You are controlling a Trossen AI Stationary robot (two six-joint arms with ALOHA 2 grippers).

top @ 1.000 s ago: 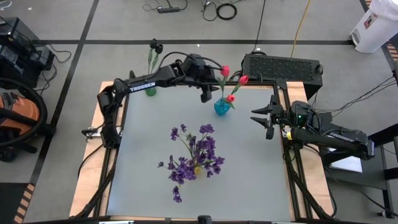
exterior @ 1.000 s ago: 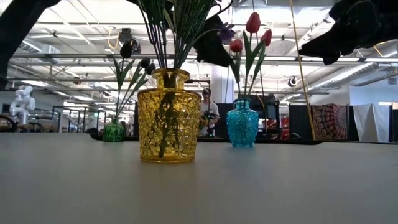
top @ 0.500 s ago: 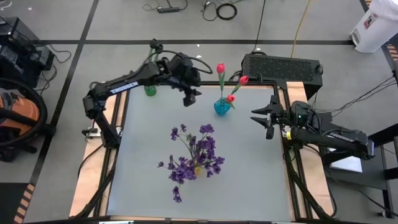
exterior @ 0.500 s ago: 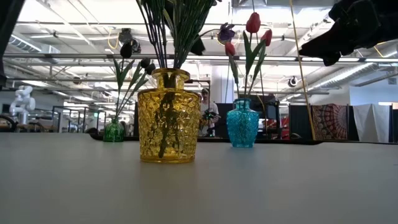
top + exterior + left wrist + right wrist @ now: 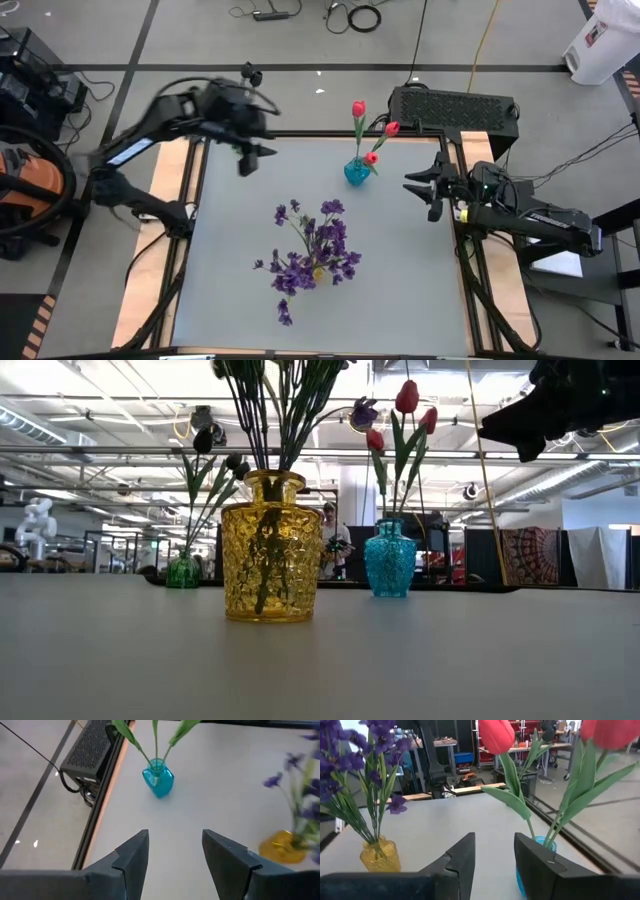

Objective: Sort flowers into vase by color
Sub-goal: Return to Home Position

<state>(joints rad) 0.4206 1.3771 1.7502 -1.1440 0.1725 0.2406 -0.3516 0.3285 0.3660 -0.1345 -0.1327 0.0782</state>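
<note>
Three red tulips (image 5: pixel 357 108) stand with their stems in a blue vase (image 5: pixel 356 172) at the table's far middle. Purple sprays (image 5: pixel 315 250) fill a yellow vase (image 5: pixel 270 550) at the centre. Black-headed blooms (image 5: pixel 203 440) stand in a small green vase (image 5: pixel 183 570) at the far left; in the high view my left arm covers that vase. My left gripper (image 5: pixel 245 160) hangs open and empty over the far left corner, well left of the blue vase (image 5: pixel 158 779). My right gripper (image 5: pixel 425 190) waits open at the right edge, facing the blue vase (image 5: pixel 535 865).
A black perforated box (image 5: pixel 453 105) sits just beyond the far right corner. Bare grey table (image 5: pixel 400 290) lies in front of and around the yellow vase. A person (image 5: pixel 333 540) stands far behind the table in the low view.
My left gripper has drawn away from the blue vase, going toward the table's left edge and upward, open and empty throughout. It has almost left the low view. The tulips remain in the blue vase.
</note>
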